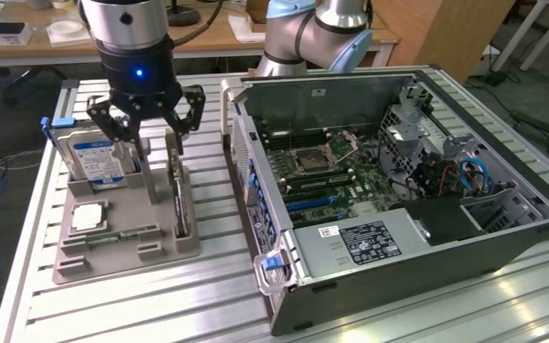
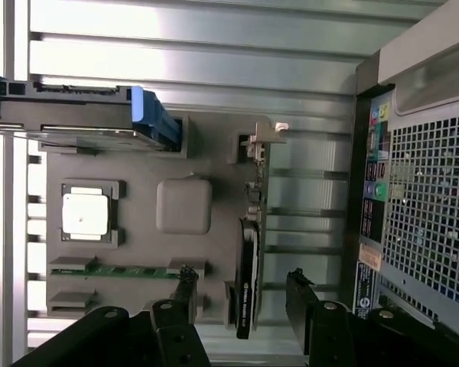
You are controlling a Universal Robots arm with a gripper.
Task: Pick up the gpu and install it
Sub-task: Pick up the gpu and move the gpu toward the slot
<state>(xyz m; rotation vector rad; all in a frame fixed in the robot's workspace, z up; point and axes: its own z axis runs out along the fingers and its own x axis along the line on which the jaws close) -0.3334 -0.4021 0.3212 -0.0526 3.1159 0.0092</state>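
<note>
The gpu [image 1: 180, 196] is a thin dark card standing on edge in a slot of the grey holder tray [image 1: 151, 214], at the exterior view's left. From the wrist view I look down on the gpu's [image 2: 248, 260] top edge, with its metal bracket at the far end. My gripper [image 1: 151, 132] hangs open just above the middle of the card. In the wrist view the gripper [image 2: 242, 294] straddles the card, one finger on each side and apart from it. It holds nothing.
On the same tray [image 2: 138, 183] stand a silver hard drive [image 1: 94, 157] with a blue label, a square processor [image 1: 88, 214] and a green memory stick [image 1: 117, 236]. The open computer case [image 1: 503, 236] lies at the exterior view's right, motherboard [image 1: 327, 175] exposed. The slatted metal table [image 1: 160, 300] carries everything.
</note>
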